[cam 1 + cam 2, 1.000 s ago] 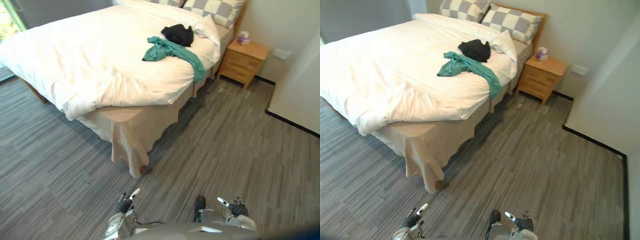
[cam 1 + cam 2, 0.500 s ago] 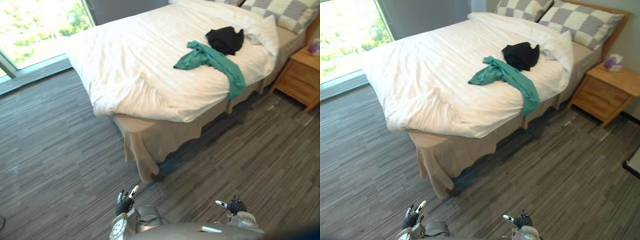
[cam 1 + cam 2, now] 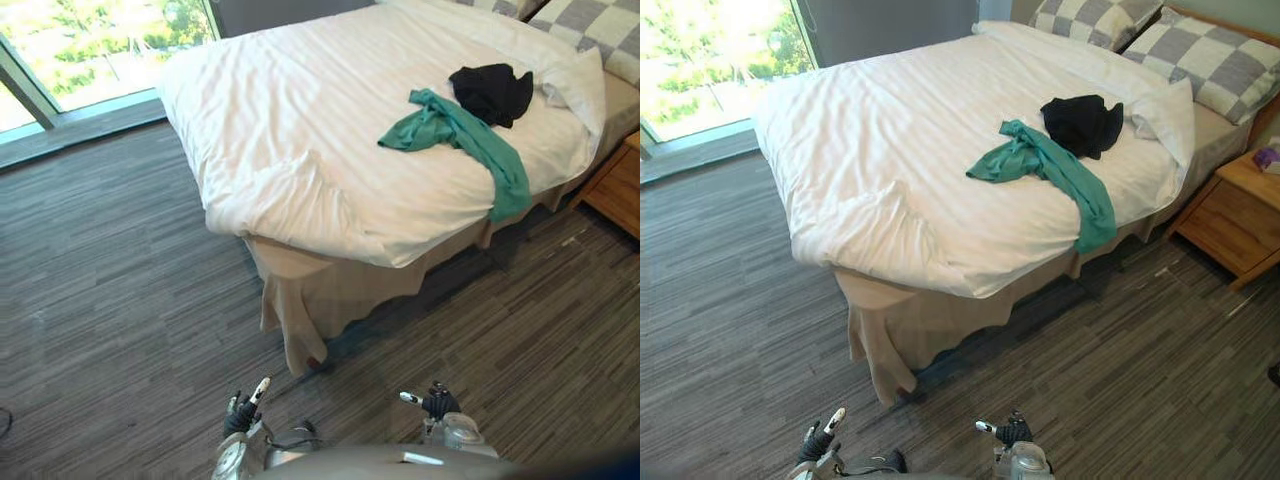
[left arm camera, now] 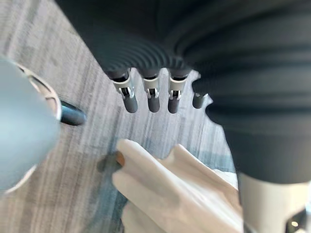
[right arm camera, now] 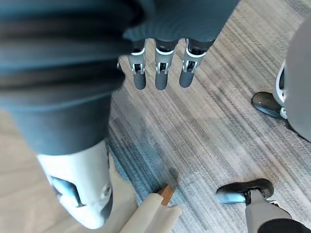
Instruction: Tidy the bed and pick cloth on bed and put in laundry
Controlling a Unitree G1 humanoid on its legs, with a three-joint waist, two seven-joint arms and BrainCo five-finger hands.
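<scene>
- Left eye view: the bed (image 3: 300,120), under a white duvet (image 3: 260,170), takes up the upper half. Its beige skirt (image 3: 320,300) hangs at the near corner over a grey striped floor (image 3: 120,300).
- A green cloth (image 3: 470,140) lies on the duvet at about 1 o'clock from the frame's centre. One end trails over the bed's side edge toward 5 o'clock.
- A black cloth (image 3: 492,92) lies bunched just beside the green cloth, at its 1 o'clock.
- The left hand (image 3: 243,408) shows at 7 o'clock and the right hand (image 3: 432,402) at 5 o'clock. Both are low over the floor and well apart from the two cloths.
- Right eye view: checked pillows (image 3: 1215,60) sit at the head of the bed at 1 o'clock. A wooden nightstand (image 3: 1238,215) stands beside the bed at 3 o'clock. A bright window (image 3: 710,60) is at 10 o'clock.
- Left wrist view: the left hand's fingers (image 4: 153,99) hang straight and relaxed, holding nothing. The skirt's corner and the floor lie beyond them.
- Right wrist view: the right hand's fingers are likewise straight and empty. The floor, the skirt's corner and a wooden bed leg (image 5: 166,194) lie beyond.
</scene>
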